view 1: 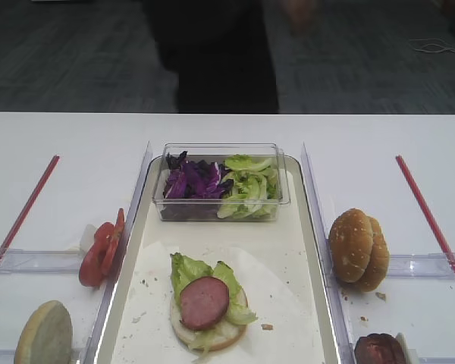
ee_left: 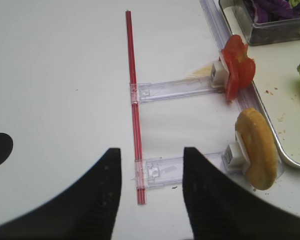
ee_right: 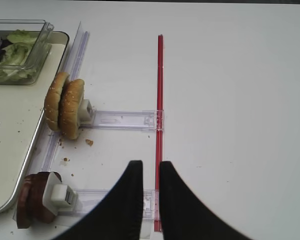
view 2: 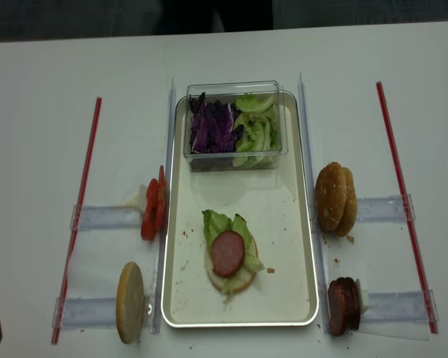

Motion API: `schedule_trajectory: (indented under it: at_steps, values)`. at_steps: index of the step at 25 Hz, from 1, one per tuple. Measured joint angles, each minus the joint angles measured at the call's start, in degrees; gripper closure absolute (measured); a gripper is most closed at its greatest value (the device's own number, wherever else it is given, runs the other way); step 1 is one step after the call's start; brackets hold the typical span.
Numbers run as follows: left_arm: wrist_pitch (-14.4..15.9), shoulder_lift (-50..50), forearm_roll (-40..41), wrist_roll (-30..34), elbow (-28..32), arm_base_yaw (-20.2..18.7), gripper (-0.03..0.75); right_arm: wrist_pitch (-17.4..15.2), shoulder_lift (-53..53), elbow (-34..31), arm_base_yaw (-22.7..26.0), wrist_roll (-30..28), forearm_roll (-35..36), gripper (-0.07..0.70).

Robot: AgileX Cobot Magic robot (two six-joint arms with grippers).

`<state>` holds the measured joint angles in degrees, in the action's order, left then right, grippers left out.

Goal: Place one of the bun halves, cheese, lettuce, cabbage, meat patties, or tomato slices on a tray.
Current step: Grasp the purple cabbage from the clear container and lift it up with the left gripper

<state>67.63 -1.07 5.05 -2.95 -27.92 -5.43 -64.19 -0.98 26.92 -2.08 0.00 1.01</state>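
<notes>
patty (view 2: 228,253) on lettuce (view 2: 218,224), on tray (view 2: 293,246), box (view 2: 232,125) behind

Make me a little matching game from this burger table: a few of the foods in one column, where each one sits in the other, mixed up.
Things:
1. tomato slices
2. sesame bun halves
3. purple cabbage
4. meat patty

Places:
A. in the clear box at the far end of the tray
B. on the lettuce and bun in the tray
C. standing in a holder left of the tray
D. standing in a holder right of the tray

Pairs: 1-C, 2-D, 3-A, 4-B
</notes>
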Motion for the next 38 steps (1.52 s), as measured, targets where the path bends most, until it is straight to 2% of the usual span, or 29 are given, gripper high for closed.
schedule_trajectory:
  at_steps: [9,27,38]
  values:
    - [0.0,0.0,0.0,0.0,0.0,0.0,0.411,0.0,0.0,0.0,0.0,0.0,0.0,0.535]
    - [0.0,0.0,0.0,0.0,0.0,0.0,0.411,0.0,0.0,0.0,0.0,0.0,0.0,0.622]
    - [0.0,1.8,-0.2,-1.0,0.0,0.0,0.41,0.0,0.0,0.0,0.0,0.0,0.0,0.624]
